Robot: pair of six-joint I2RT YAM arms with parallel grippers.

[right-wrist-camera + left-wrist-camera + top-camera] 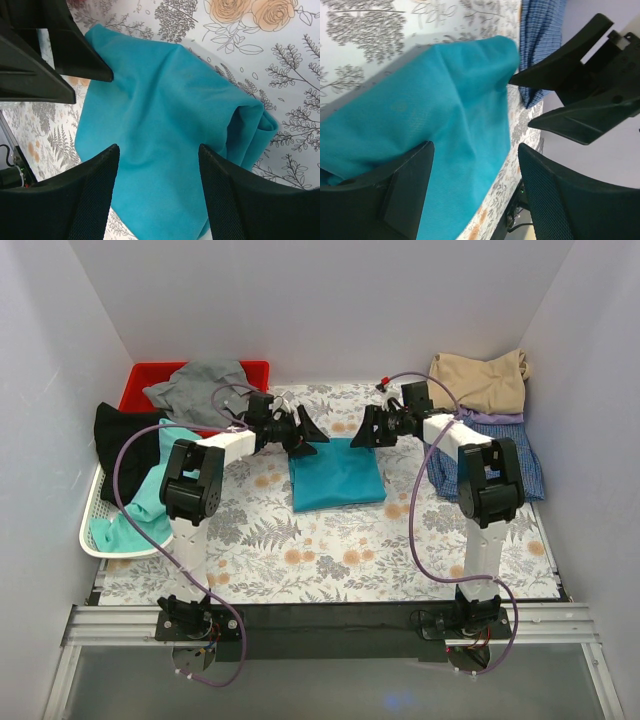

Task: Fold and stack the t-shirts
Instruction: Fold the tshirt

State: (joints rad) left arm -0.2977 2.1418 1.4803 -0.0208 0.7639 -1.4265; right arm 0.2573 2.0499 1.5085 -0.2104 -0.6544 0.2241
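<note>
A folded teal-blue t-shirt (335, 475) lies on the flowered table in the middle. My left gripper (312, 433) hangs open over its far left edge. My right gripper (362, 430) hangs open over its far right edge, facing the left one. Neither holds any cloth. In the left wrist view the teal shirt (445, 115) lies below the open left gripper (476, 147). In the right wrist view the shirt (170, 115) lies smooth under the open right gripper (159, 147), with a folded lip at its right side.
A tan shirt (480, 380) lies on a blue-purple checked one (505, 468) at the back right. A red bin (145, 380) holds a grey garment (200, 385) at the back left. A white basket (95, 530) at the left holds black (125, 435) and mint-green (140, 510) cloth.
</note>
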